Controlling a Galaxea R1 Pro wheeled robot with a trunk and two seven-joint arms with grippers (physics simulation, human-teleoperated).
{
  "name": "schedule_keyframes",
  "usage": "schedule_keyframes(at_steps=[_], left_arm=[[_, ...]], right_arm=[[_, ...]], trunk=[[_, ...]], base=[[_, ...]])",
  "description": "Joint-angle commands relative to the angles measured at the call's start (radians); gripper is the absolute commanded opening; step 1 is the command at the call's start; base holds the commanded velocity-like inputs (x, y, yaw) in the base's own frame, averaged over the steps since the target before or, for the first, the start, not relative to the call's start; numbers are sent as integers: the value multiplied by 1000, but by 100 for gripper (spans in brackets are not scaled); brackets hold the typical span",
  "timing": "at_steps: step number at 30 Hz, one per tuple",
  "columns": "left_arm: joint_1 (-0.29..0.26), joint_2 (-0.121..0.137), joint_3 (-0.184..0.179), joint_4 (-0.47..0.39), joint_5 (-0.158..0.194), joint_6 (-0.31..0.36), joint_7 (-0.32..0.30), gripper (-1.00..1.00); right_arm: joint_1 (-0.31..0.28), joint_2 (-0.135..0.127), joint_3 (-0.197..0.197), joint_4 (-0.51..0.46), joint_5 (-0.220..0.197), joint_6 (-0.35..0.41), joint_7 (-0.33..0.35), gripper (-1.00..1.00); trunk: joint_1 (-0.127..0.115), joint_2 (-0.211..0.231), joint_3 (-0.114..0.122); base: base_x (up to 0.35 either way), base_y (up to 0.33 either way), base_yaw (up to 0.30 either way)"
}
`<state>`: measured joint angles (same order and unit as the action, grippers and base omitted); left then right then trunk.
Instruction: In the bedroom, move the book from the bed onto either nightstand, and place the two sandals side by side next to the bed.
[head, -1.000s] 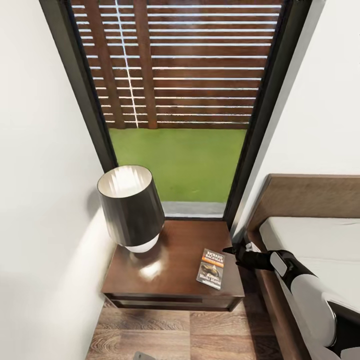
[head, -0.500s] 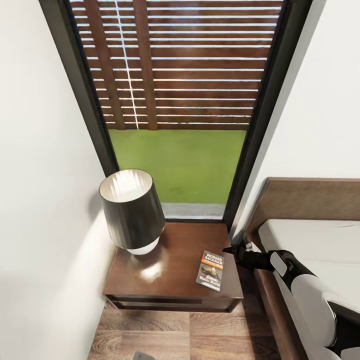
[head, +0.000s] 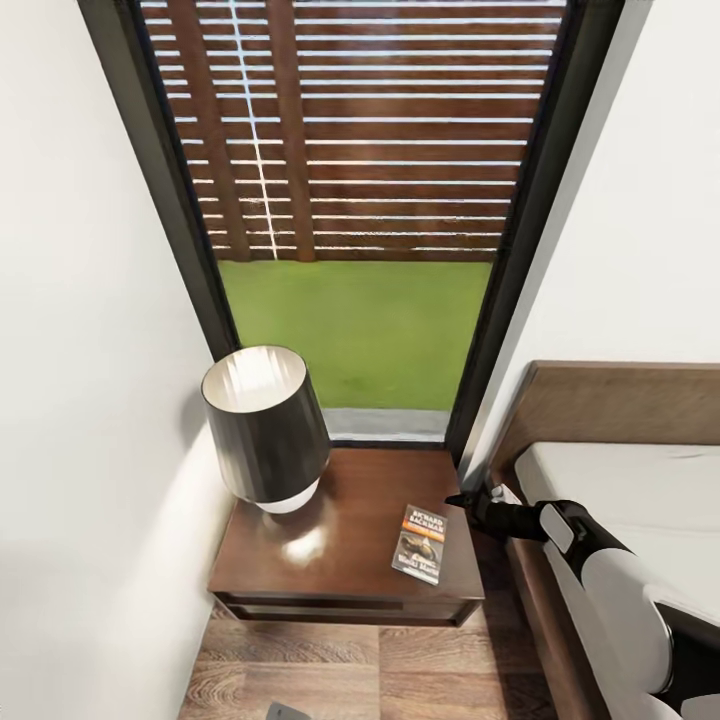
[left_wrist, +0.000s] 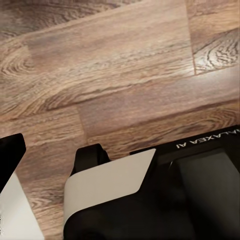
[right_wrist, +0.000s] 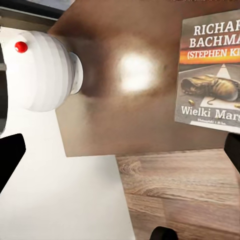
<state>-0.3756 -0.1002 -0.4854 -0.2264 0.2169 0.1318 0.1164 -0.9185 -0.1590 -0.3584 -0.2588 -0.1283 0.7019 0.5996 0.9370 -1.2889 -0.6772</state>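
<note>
The book, a paperback with an orange band across its dark cover, lies flat on the nightstand near the corner closest to the bed, its long axis running roughly front to back on the cabinet top. Just beside it, on the bed side, hovers the right gripper, pointing toward the book's upper end but apart from it; its dark fingers appear spread and hold nothing. In the right wrist view the book sits at the upper right, cut off by the frame edge, cover up. A black-shaded table lamp stands at the far side of the nightstand, well apart from the book, below the tall window giving on lawn and slat fence. The left arm is down over the plank floor; whether its gripper is spread or pressed together cannot be told. With the book apparently delivered, the sandals look to be next.
</note>
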Motion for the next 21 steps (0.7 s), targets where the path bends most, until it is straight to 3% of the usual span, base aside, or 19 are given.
schedule_keyframes(at_steps=[1,21], left_arm=[[0,1,-9,-2,10,5,6,100],[0,1,-9,-2,10,8,8,100]], right_arm=[[0,0,-1,0,-10,8,-3,100],[0,4,-1,0,-9,6,-6,100]], trunk=[[-4,7,2],[-81,147,65]], base=[[0,0,0],[0,0,0]])
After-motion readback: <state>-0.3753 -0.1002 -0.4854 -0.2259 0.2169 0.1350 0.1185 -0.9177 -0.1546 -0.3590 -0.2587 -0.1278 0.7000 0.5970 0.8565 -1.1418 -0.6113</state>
